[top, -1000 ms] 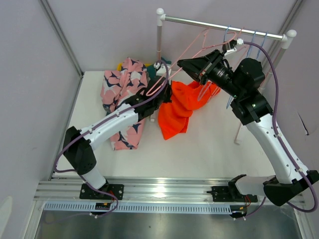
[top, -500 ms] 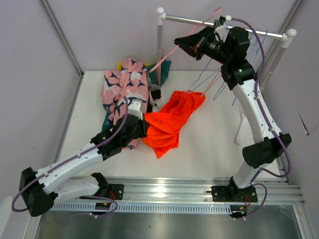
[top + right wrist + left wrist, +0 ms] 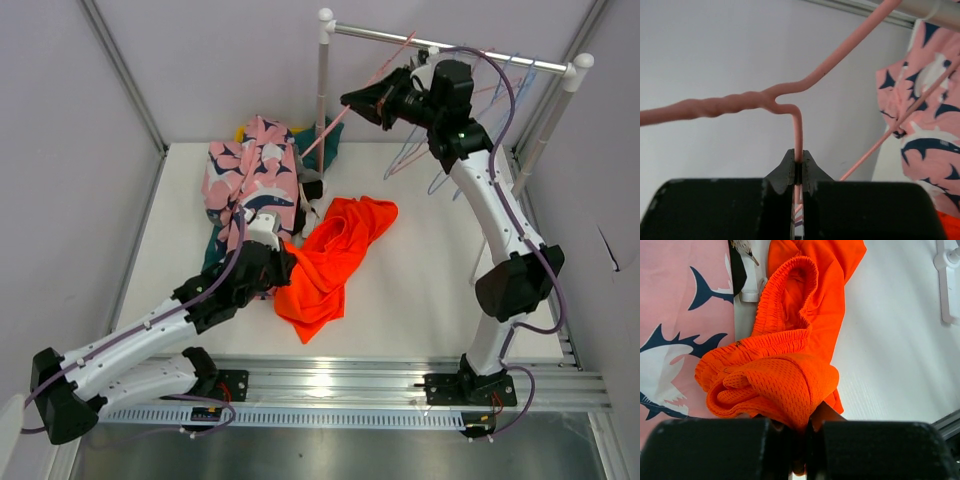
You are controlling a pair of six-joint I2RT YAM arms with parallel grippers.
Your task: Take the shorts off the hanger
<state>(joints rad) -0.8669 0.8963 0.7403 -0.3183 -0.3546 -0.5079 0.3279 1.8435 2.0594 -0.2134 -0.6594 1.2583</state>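
The bright orange shorts point(image 3: 330, 255) lie crumpled on the white table, free of the hanger. My left gripper point(image 3: 283, 262) is shut on their near-left edge; in the left wrist view the orange mesh point(image 3: 780, 385) is pinched between the jaws of the left gripper point(image 3: 800, 440). My right gripper point(image 3: 352, 100) is up by the rail and shut on the pink wire hanger point(image 3: 345, 120); the right gripper point(image 3: 797, 167) grips the hanger's neck point(image 3: 798, 130) in its own view. The pink shorts with navy sharks point(image 3: 245, 180) lie at the back left. A dark teal piece point(image 3: 328, 135) shows behind them.
A white clothes rail point(image 3: 450, 45) on two posts stands at the back right, with several empty blue and pink hangers point(image 3: 420, 155) hanging on it. The left post point(image 3: 322, 90) stands close to the pink shorts. A metal rail point(image 3: 330, 385) runs along the near edge.
My left gripper has pulled the orange shorts nearer and left, fully off the hanger. My right gripper has moved the pink hanger down and back, close to the rail.
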